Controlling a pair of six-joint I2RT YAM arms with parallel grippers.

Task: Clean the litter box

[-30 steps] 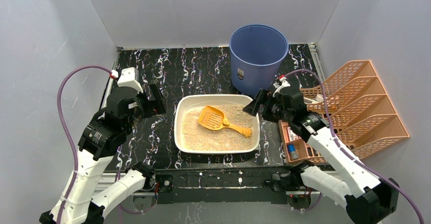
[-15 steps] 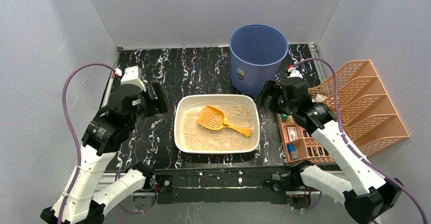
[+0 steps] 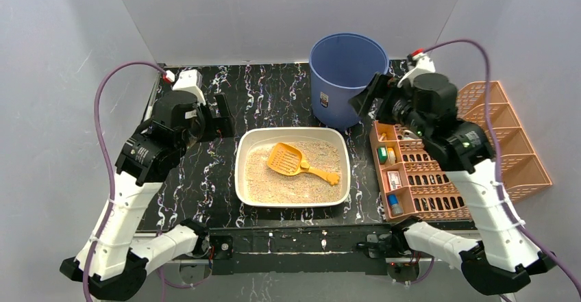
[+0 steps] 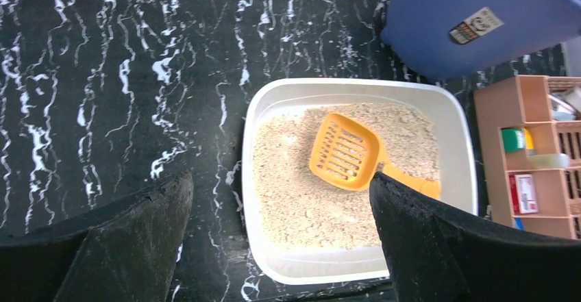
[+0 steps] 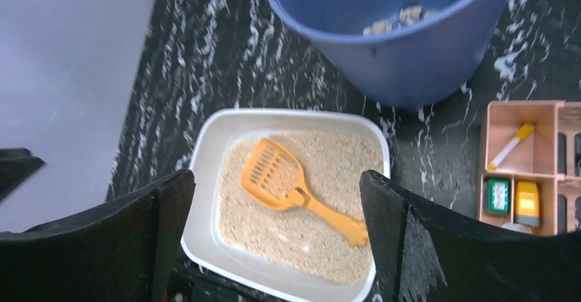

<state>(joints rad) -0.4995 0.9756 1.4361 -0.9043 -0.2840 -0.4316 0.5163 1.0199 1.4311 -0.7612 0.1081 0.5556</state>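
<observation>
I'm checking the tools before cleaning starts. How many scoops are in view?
1. The orange scoop lies on the litter inside the litter box, handle toward the near right. The inside of the blue bucket is partly hidden, so another cannot be ruled out.

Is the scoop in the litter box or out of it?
In: the orange scoop lies on the tan litter inside the litter box, wholly within its rim.

Bright, even, diffuse light falls from overhead. Shadows on the black white-veined marble-patterned surface [image 3: 274,96] are faint and soft. The overhead view is crisp. In the wrist views, the left claw [image 4: 279,180] and right claw [image 5: 275,175] look dark and soft-edged.
</observation>
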